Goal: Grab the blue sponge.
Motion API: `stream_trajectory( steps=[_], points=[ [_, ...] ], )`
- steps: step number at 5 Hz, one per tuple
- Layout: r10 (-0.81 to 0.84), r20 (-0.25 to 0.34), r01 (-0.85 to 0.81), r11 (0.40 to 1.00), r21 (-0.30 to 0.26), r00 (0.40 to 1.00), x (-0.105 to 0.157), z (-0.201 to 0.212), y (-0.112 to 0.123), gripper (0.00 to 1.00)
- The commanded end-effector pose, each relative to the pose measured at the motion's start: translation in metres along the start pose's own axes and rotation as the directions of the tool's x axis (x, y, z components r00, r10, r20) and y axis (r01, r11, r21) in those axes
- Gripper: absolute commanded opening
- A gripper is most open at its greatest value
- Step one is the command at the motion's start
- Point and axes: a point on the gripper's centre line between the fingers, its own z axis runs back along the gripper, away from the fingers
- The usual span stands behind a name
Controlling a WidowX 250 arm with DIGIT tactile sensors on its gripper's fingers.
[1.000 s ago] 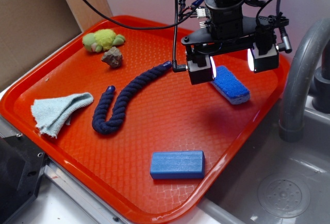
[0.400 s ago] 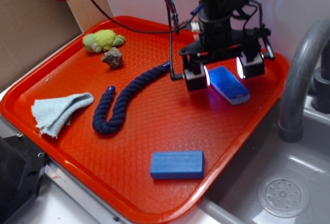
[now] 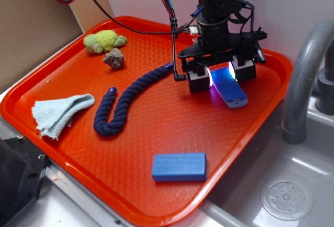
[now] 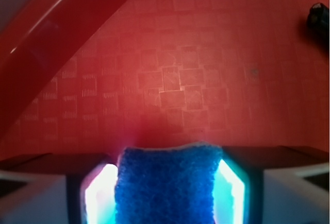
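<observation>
On the red tray [image 3: 62, 133], the tool [image 3: 222, 75] straddles the blue sponge [image 3: 228, 85], fingers spread, not yet clamped.

A: What carries everything?

B: An orange-red tray [image 3: 156, 128] with a raised rim and a fine waffle texture, filling most of the frame.

A: What lies on it?

B: A green plush toy [image 3: 104, 40] at upper left, a small rock [image 3: 114, 58] just beside it. A dark blue rope [image 3: 123, 102] curves through the middle. A pale blue cloth [image 3: 58, 113] sits at left, crumpled. A smooth blue block [image 3: 179, 167] lies near the bottom edge. The blue sponge [image 3: 228, 85] rests at upper right.
</observation>
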Motion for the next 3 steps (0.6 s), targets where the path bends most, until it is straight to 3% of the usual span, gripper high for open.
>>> stream_trajectory(
  steps=[1, 2, 3],
  points=[
    [-0.373, 0.022, 0.373, 0.923, -0.094, 0.928, 0.02, 0.074, 0.018, 0.0],
    [-0.542, 0.063, 0.546, 0.832, -0.099, 0.838, 0.025, 0.125, 0.039, 0.0],
    [-0.65, 0.102, 0.656, 0.752, -0.056, 0.753, 0.033, 0.165, 0.058, 0.0]
  ],
)
